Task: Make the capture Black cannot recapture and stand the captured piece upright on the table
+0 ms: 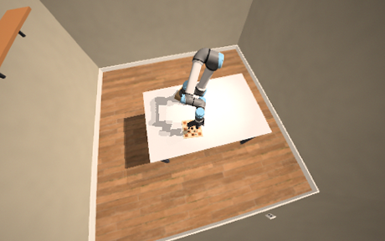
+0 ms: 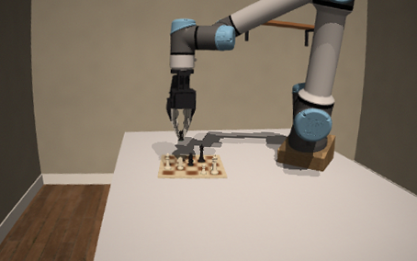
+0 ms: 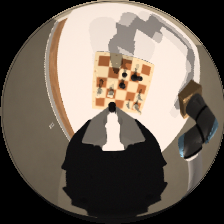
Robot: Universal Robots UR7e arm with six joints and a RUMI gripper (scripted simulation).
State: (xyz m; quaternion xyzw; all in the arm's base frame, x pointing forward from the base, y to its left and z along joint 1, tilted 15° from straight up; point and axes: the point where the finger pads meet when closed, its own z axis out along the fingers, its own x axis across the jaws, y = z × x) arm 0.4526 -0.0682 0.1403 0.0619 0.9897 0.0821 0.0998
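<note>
The chessboard (image 1: 193,136) (image 2: 191,177) (image 3: 95,70) lies on the table. My gripper (image 2: 181,136) (image 3: 112,107) is raised above the board, jaws pointing down, shut on a small black piece, apparently a pawn; the tips hide much of it. On the board stand a tall black piece (image 2: 201,155) (image 3: 134,77), a black knight-like piece (image 2: 191,160) (image 3: 122,85) and a small black piece (image 3: 124,74). A white knight-like piece (image 2: 180,163) stands in front of the black ones, with several white pieces near both side edges. Edge letters and numbers are too small to read.
The white table (image 1: 231,107) (image 2: 256,222) extends around the board. The arm's wooden base block (image 2: 305,157) (image 3: 187,100) stands at the back right in the exterior view. Arm shadows fall across the table and part of the board.
</note>
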